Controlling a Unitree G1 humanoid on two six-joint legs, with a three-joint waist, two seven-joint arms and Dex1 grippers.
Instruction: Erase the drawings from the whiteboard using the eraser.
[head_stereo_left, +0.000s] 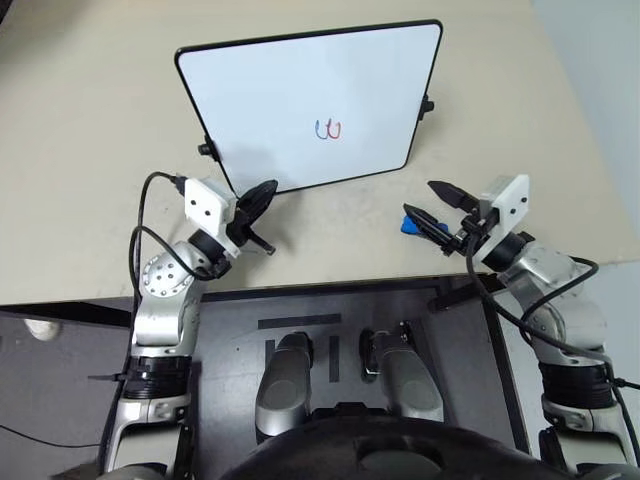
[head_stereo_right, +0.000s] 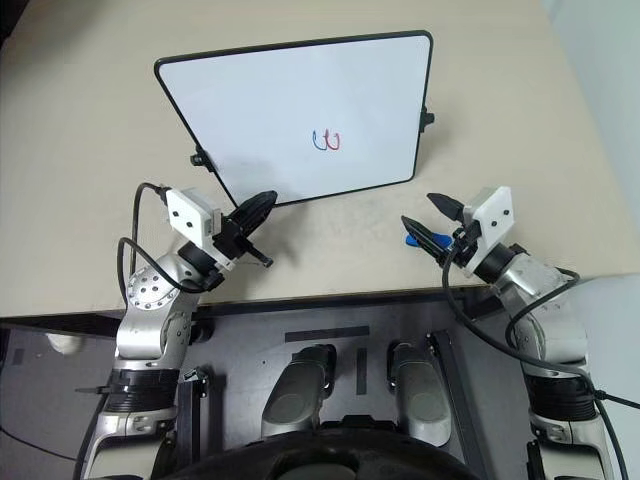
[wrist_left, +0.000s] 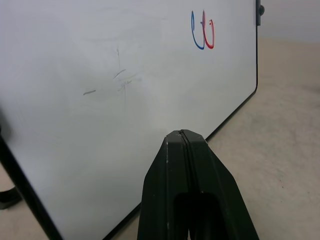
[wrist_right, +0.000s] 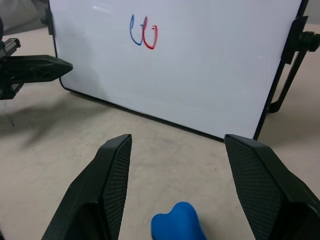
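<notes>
Right pincer poised over the eraser, drawings untouched on the whiteboard.

The right pincer (wrist_right: 175, 185) stands partly open and empty, the blue eraser (wrist_right: 177, 222) lying on the table (head_stereo_left: 90, 150) between its fingers, close to the table's near edge toward the right side. To grasp well it should, I judge, settle lower so both pads meet the eraser's narrow waist squarely before closing. The left pincer (wrist_left: 182, 137) is closed on nothing, hovering just off the whiteboard's (head_stereo_left: 300, 80) near left corner. The whiteboard stands tilted mid-table on its side props; the drawings (head_stereo_left: 328, 129), blue and red loops, sit right of its centre. Bare table lies between eraser and board, so the lift and reach look unobstructed; the near edge leaves little room behind.
</notes>
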